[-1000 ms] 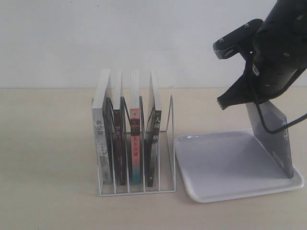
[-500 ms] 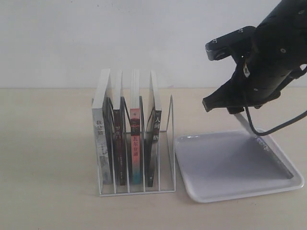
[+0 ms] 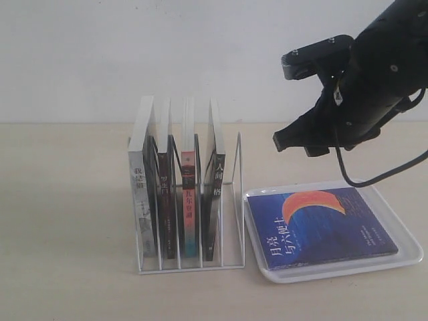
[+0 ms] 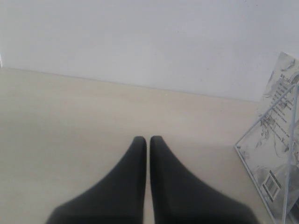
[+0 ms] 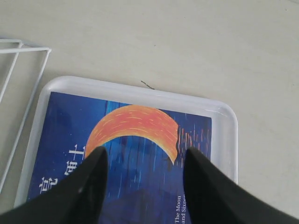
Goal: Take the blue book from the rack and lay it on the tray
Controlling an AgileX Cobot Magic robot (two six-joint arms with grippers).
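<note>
The blue book (image 3: 322, 226) now lies flat in the tray (image 3: 334, 275), cover up, with the orange crescent and white characters plain to read. A second ago it stood on one edge at the far right of the tray, leaning under the right arm; half a second ago it was already tipping over. It has since dropped onto its back, and it rests wholly inside the rim, its spine side facing the exterior camera.

The right fingers (image 3: 289, 139) have let go. In the right wrist view they are spread wide apart, with the cover visible between them, and nothing is held. In the exterior view they hang above the tray, clear of the book, and have drifted toward the rack compared with a second ago.

The left fingers (image 4: 138, 158) are pressed together on nothing, low over the bare table (image 3: 67, 200), with only a corner of the rack showing to one side.

Four other books stay upright in the rack, among them the pink-to-teal spine (image 3: 189, 207), and none has shifted.

Judged from this, the placing appears done: the book is out of the rack and laid down, so what seems left is for the right arm to draw away without brushing it.
</note>
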